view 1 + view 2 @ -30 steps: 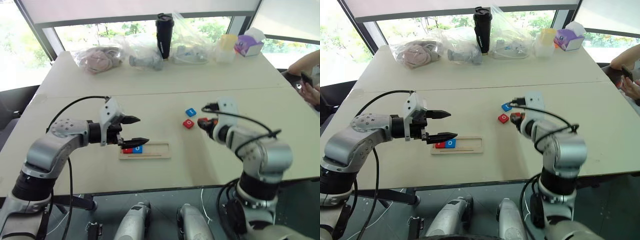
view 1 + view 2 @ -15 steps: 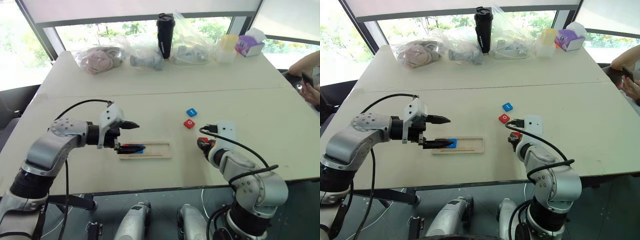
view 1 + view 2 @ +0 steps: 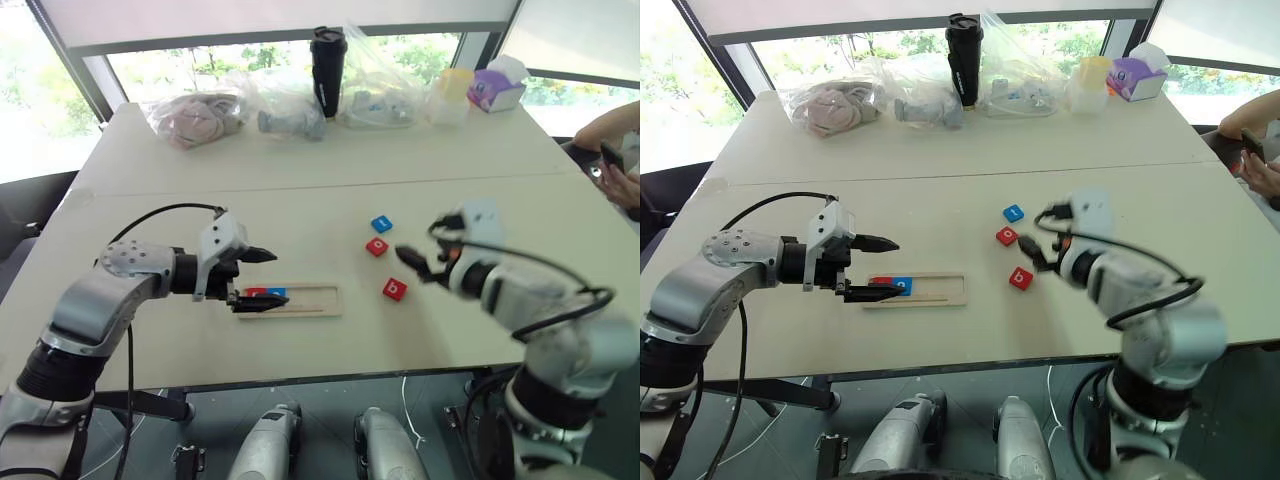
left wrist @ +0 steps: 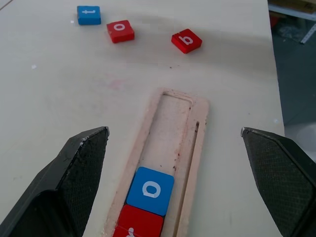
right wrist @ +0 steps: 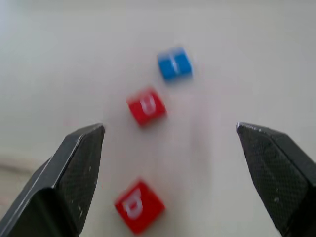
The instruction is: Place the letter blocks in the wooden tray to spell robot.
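The wooden tray lies in front of my left arm, holding a red r block and a blue o block side by side at its left end. My left gripper hovers open over that end, one finger on each side of the tray. On the table to the tray's right lie a red b block, a red o block and a blue t block. My right gripper is open and empty, raised above the table just right of the red b block.
Along the table's far edge stand plastic bags, a black tumbler, a yellow-lidded container and a purple tissue box. A person's arm with a phone reaches in at the right edge.
My right gripper came down toward the near side, opened and let go of the red b block, then rose. The block now lies on the table. The left gripper stayed over the tray.
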